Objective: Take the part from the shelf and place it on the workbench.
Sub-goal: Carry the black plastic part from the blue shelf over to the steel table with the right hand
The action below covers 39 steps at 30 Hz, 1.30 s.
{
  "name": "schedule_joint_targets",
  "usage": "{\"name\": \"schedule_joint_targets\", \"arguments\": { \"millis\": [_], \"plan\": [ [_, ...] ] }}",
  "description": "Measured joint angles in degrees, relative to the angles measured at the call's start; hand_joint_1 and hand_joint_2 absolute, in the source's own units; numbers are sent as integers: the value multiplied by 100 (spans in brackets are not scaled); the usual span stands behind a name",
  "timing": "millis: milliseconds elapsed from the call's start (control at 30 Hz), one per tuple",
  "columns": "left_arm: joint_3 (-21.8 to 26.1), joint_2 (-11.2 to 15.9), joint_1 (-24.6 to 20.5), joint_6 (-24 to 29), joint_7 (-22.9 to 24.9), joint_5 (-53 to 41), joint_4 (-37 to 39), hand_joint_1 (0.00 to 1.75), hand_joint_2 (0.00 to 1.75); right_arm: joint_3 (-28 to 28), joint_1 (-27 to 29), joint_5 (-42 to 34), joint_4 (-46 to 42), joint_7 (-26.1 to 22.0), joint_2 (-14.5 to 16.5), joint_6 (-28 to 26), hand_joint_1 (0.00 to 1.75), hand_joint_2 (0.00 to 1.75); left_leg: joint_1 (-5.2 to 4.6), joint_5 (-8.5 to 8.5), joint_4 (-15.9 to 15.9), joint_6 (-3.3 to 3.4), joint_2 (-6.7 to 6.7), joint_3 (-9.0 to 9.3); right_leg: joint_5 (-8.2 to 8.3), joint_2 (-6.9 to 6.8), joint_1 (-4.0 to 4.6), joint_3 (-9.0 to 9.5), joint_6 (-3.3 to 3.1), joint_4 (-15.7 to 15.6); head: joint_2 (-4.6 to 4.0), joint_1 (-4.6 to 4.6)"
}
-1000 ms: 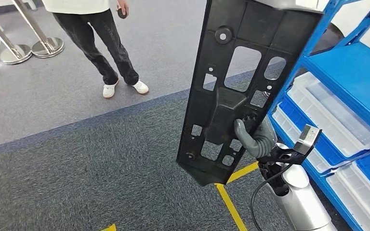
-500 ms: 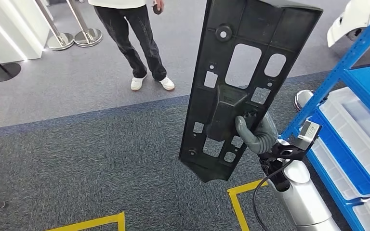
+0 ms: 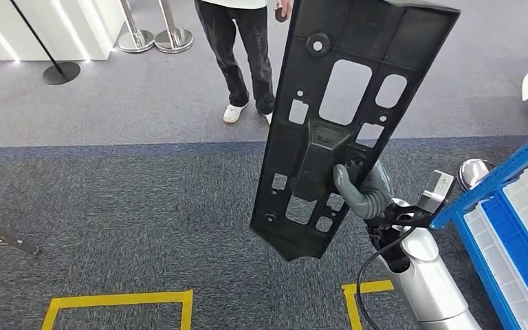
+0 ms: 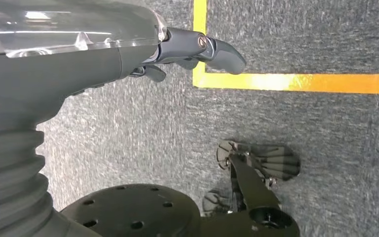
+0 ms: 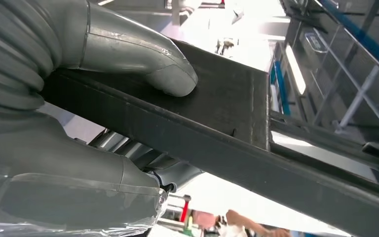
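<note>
Black part [image 3: 344, 103] upright, gripped (low-middle) by right robot hand [image 3: 363, 191]

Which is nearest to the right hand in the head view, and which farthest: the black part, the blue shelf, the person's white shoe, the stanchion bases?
1. Black part: held in the right hand.
2. Blue shelf: just to its right.
3. White shoe: ahead, to the left.
4. Stanchion bases: far upper left, by the white wall.

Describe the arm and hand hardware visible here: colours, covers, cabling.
Right arm: silver rounded shell, black cable looped at the wrist, small grey camera block on a black bracket. Right hand: matte grey, ribbed grey cover behind a thick grey thumb. Left hand: the same grey ribbed cover, darker fingers, clear plastic film over its back.
</note>
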Motion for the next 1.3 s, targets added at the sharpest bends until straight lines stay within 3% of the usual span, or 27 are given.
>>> {"name": "schedule_joint_targets", "arguments": {
  "millis": [67, 100, 167, 233, 300, 367, 433, 500, 567, 600, 633, 733, 800, 867, 900, 967, 1033, 1067, 1100, 1133, 1167, 1233, 1300],
  "plan": [
    [0, 0, 4, -2, -2, 2, 1, 0, 175, 0, 12, -3, 15, 3, 12, 0, 169, 175, -2, -1, 10, 1, -108, -1, -54, 25, -4, -223, 15, 376, 0, 0],
    [0, 0, 9, -2, -5, 3, 1, 0, 175, 0, 14, -4, 15, 3, 14, 0, 169, 175, 0, -3, 18, -2, -163, 0, 60, 28, -10, -209, 18, 292, 0, 0],
    [0, 0, 12, -2, -20, 5, 1, 0, 175, 0, 11, -6, 13, 2, 16, 0, 169, 175, 12, -18, 52, -26, -302, 2, 486, 109, -33, 40, 18, -339, 0, 0],
    [0, 0, 4, -3, -47, 6, 0, 0, 175, 1, 8, -7, 8, -2, 24, -2, 169, 175, 12, -43, 110, -81, -443, -33, 766, 357, -59, 333, 7, -1031, 0, -1],
    [0, 0, 5, -4, -63, 8, 0, 0, 175, 5, 4, -5, 1, -3, 32, -5, 169, 175, 18, -44, 136, -152, -558, -86, 773, 473, -51, 416, -31, -1244, 0, -1],
    [0, 3, 21, -3, -60, 10, 1, 0, 175, 9, -20, -3, -5, -1, 34, -13, 169, 175, 32, -33, 130, -221, -615, -121, 787, 352, -56, 425, -103, -1273, 0, 0],
    [0, 8, 24, -2, -42, 16, 1, 0, 175, 12, -52, 0, -24, 5, 29, -25, 169, 175, 27, -167, 321, -287, -385, -217, 801, 214, -71, 451, -178, -1316, 0, -1],
    [1, 11, 6, -2, -21, 31, 1, 0, 175, 13, -68, 3, -46, 12, 15, -32, 169, 175, 42, -511, 940, -349, -72, -500, 795, 64, -51, 468, -223, -1333, 0, -1],
    [2, 11, -12, -2, -13, 46, 1, 0, 175, 13, -73, 5, -51, 19, 8, -33, 169, 175, 65, -766, 1591, -391, 12, -806, 779, -92, -34, 476, -240, -1331, 0, -1],
    [2, 11, -18, -2, -10, 52, 1, 0, 175, 13, -74, 6, -51, 22, 8, -33, 169, 175, 70, -744, 1673, -401, 27, -839, 768, -167, -30, 485, -239, -1331, 0, -1],
    [2, 12, -21, 0, -5, 54, 1, 0, 175, 13, -76, 7, -51, 22, 8, -33, 169, 175, 73, -629, 1547, -402, 49, -763, 755, -239, -28, 501, -233, -1330, 0, -1],
    [2, 13, -12, 5, 8, 55, 1, 0, 175, 13, -87, 7, -53, 20, 8, -33, 169, 175, 36, -162, 464, -325, 332, -195, 700, -416, -7, 576, -179, -1327, 0, -1],
    [2, 13, -14, 5, 9, 55, 0, 0, 175, 13, -95, 10, -56, 21, 8, -33, 169, 175, -14, -114, 147, -237, 447, -61, 678, -525, 28, 601, -122, -1333, 0, 0],
    [3, 14, 0, 7, 9, 55, 0, 0, 175, 15, -107, 14, -65, 23, 13, -33, 169, 175, -17, -99, 106, -157, 333, -60, 660, -637, 44, 631, -54, -1354, 0, 0],
    [3, 15, 10, 8, 10, 55, 1, 0, 175, 18, -118, 16, -72, 24, 17, -33, 169, 175, -6, -82, 72, -122, 265, -43, 623, -591, 32, 639, -21, -1329, 0, 0],
    [4, 17, 6, 9, 11, 51, 1, 0, 175, 22, -143, 16, -85, 20, 33, -32, 169, 175, 23, -46, 10, -57, 151, -2, 419, -317, 7, 510, 21, -1013, 0, 0],
    [4, 17, -12, 8, 11, 47, 1, 0, 175, 22, -132, 16, -83, 21, 51, -32, 169, 175, 19, -39, 6, -24, 24, 1, 102, -46, -4, 133, 29, -277, 0, 0],
    [4, 17, -15, 7, 13, 45, 1, 0, 175, 22, -116, 17, -81, 25, 57, -32, 169, 175, 15, -40, 11, -16, -50, 1, 9, -2, -5, -55, 31, 56, 0, 0],
    [4, 17, -11, 5, 18, 44, 1, 0, 175, 22, -101, 17, -80, 27, 62, -32, 169, 175, 13, -42, 18, -15, -128, 2, 18, 15, -6, -173, 31, 225, 0, 0],
    [4, 16, -4, 5, 25, 42, 1, 0, 175, 22, -95, 17, -80, 27, 65, -32, 169, 175, 13, -46, 27, -17, -202, 5, 144, 25, -9, -183, 28, 163, 0, 0],
    [4, 16, 1, 5, 32, 40, 1, 0, 175, 22, -99, 17, -81, 27, 67, -32, 169, 175, 15, -52, 39, -26, -278, 10, 362, 59, -14, -91, 20, -115, 0, 0],
    [4, 13, 0, 3, 40, 25, 1, 0, 175, 22, -113, 17, -81, 28, 69, -31, 169, 175, 16, -72, 77, -59, -415, -5, 751, 285, -34, 201, -11, -878, 0, 0],
    [3, 10, 0, 1, 43, 2, 1, 0, 175, 21, -115, 17, -81, 36, 73, -31, 169, 175, 21, -75, 101, -114, -530, -52, 856, 454, -37, 352, -41, -1272, 0, 0]
  ]
}}
